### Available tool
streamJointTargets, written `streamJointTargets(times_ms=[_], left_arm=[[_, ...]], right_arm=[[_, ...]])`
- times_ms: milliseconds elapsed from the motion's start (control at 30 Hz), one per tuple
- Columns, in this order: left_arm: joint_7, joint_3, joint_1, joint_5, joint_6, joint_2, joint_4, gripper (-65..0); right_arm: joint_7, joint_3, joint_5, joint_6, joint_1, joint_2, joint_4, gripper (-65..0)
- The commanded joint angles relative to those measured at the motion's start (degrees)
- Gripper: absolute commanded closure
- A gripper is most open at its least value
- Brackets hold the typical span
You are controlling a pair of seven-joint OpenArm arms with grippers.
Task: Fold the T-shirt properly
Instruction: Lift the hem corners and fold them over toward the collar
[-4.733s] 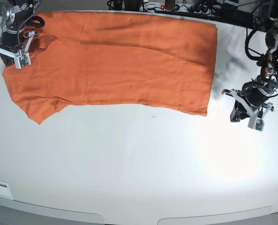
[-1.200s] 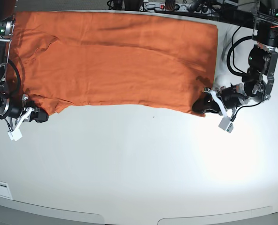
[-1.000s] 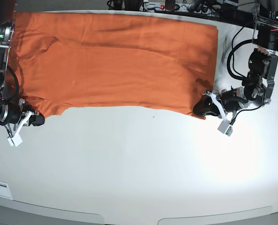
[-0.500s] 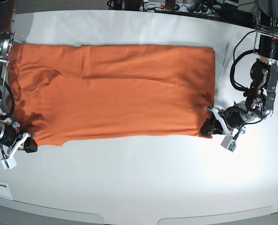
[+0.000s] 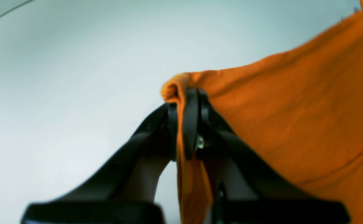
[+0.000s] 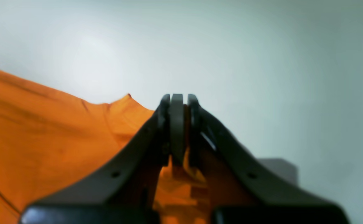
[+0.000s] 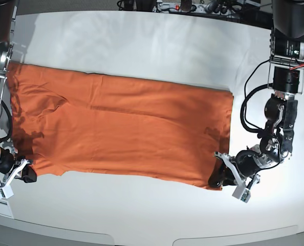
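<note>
Your T-shirt (image 7: 121, 133) is spread out over the middle of the white surface (image 7: 142, 215), long side running left to right in the base view, with a sleeve area bunched slightly toward that view's left end. Its near edge sits raised well off the surface at both lower corners, where you have hold of it.

Your left tool (image 7: 217, 177), on the base view's right, is clamped shut on the shirt's near right corner; in the left wrist view (image 5: 186, 93) the orange cloth is pinched between the black fingers (image 5: 191, 121) and folds over their tips.

Your right tool (image 7: 26, 173), on the base view's left, is likewise closed on the near left corner; the right wrist view (image 6: 176, 99) shows orange fabric caught between the closed fingers (image 6: 176, 124) and hanging below them.

Cables (image 7: 193, 6) run along the surface's far edge.
</note>
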Motion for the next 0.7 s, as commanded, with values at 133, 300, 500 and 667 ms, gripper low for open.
streamJointTargets(times_ms=[133, 300, 500, 667], left_arm=[[-0.6, -0.5, -4.3, -4.0, -5.2, -0.2, -4.7, 0.0], [9.3, -0.5, -4.1, -14.2, -9.7, -0.4, -5.1, 0.0], [18.9, -0.5, -3.4, -26.3, -9.7, -1.8, -5.1, 0.0], [23.3, -0.5, -3.1, -31.2, -9.7, -3.0, -5.1, 0.0]], right_arm=[[1.2, 0.3, 0.3, 0.1, 1.9, 1.1, 0.8, 0.0], [-4.5, 0.3, 5.8, 0.1, 1.4, 1.2, 0.8, 0.0], [-10.7, 0.3, 13.1, 0.1, -2.3, 1.5, 0.9, 0.0], [-10.8, 0.3, 13.4, 0.1, -6.1, 2.7, 4.0, 0.0]])
